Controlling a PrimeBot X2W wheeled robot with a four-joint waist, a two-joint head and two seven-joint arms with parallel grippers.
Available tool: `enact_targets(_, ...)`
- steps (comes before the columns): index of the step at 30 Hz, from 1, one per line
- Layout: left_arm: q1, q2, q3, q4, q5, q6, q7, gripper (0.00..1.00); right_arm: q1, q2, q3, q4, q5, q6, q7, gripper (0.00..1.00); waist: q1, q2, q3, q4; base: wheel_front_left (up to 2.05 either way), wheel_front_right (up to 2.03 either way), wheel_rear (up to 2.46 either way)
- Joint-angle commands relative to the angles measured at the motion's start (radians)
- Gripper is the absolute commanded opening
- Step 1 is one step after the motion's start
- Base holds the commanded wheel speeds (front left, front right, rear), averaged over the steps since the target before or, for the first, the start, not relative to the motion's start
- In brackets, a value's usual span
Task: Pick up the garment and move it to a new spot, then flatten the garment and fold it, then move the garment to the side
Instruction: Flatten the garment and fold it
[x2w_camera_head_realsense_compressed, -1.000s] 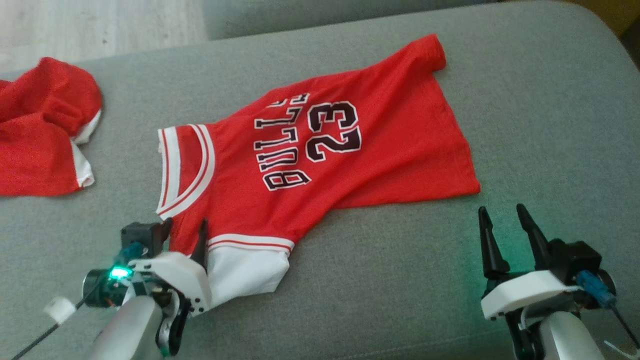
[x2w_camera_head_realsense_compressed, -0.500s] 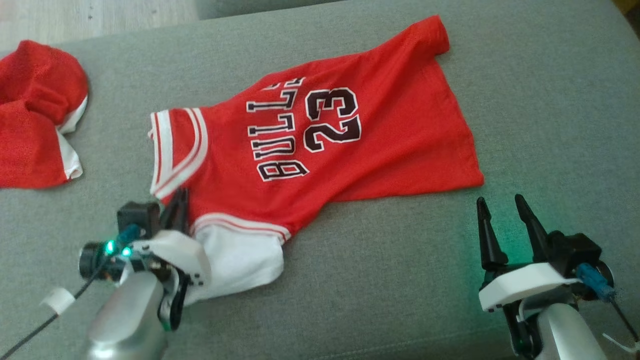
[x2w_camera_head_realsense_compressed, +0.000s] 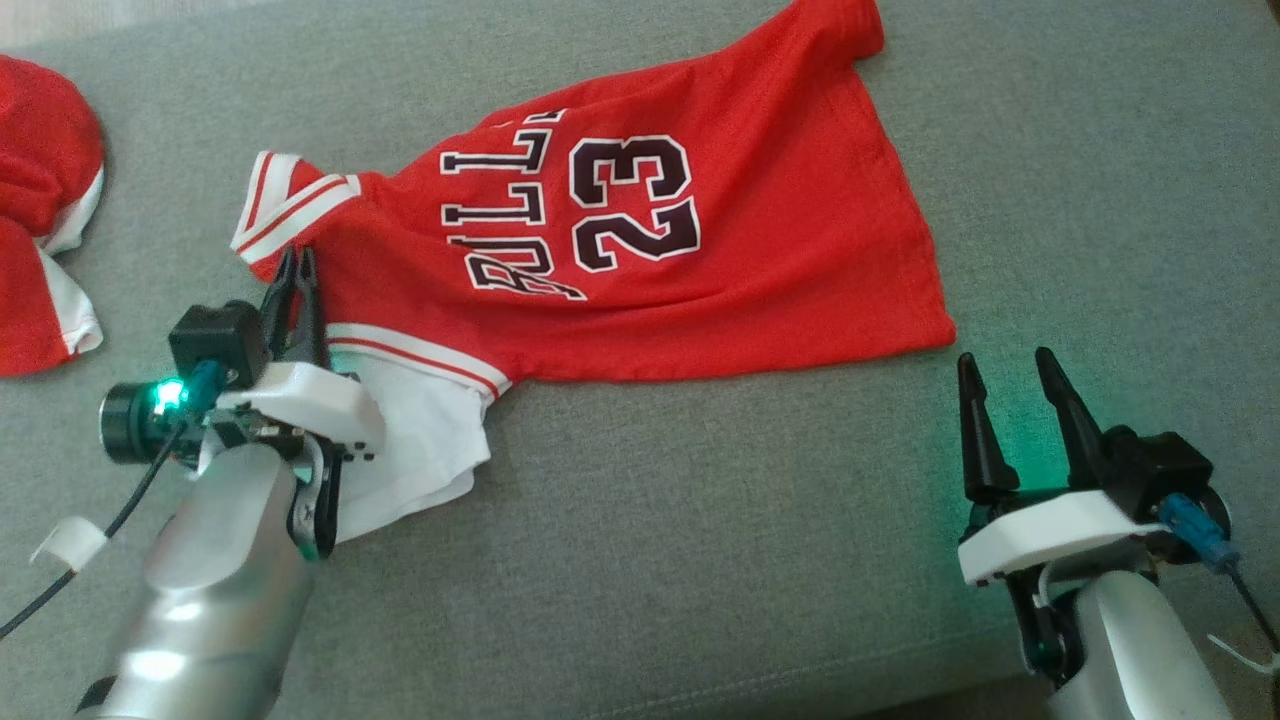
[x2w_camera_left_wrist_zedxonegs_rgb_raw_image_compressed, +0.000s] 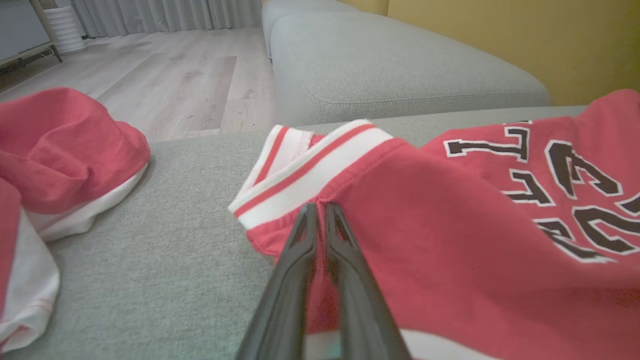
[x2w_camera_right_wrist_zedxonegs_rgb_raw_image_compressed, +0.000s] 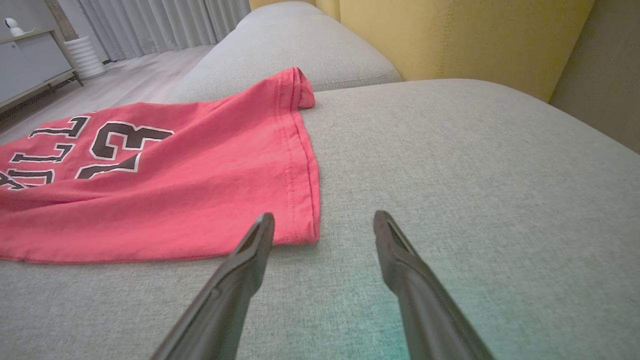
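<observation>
My left gripper (x2w_camera_head_realsense_compressed: 298, 265) was clamped shut on the jersey (x2w_camera_head_realsense_compressed: 650, 260) at its shoulder end, just beside the striped trim (x2w_camera_head_realsense_compressed: 290, 205), while my right gripper (x2w_camera_head_realsense_compressed: 1005, 360) stood with fingers spread and nothing between them. The jersey lay on the grey cushion (x2w_camera_head_realsense_compressed: 700, 520), its long axis running left to right. Its hem (x2w_camera_head_realsense_compressed: 900, 200) was at the right, the near corner just far-left of my right gripper and not touching it, so I judged that arm nearer for that end.
</observation>
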Motion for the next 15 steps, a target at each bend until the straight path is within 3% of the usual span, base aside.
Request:
enact_targets(1, -0.037, 0.020, 0.044, -0.018, 0.001, -0.008, -0.022, 1.00, -0.025, -0.004, 0.013, -0.022, -0.002, 0.004, -0.016, 1.00, -0.0002, 0.0000, -0.001, 0.002, 0.00, 0.00, 0.00)
enact_targets(6, -0.001, 0.007, 0.063, -0.054, 0.002, -0.013, -0.035, 1.00, -0.025, -0.004, -0.005, -0.012, -0.005, 0.004, -0.024, 1.00, -0.0002, 0.0000, -0.024, 0.019, 0.00, 0.00, 0.00)
enact_targets(15, 0.228, -0.043, 0.129, -0.281, 0.047, -0.024, -0.037, 1.00, -0.007, -0.004, -0.041, -0.002, -0.027, 0.004, -0.036, 1.00, -0.0002, 0.0000, -0.144, 0.090, 0.00, 0.00, 0.00)
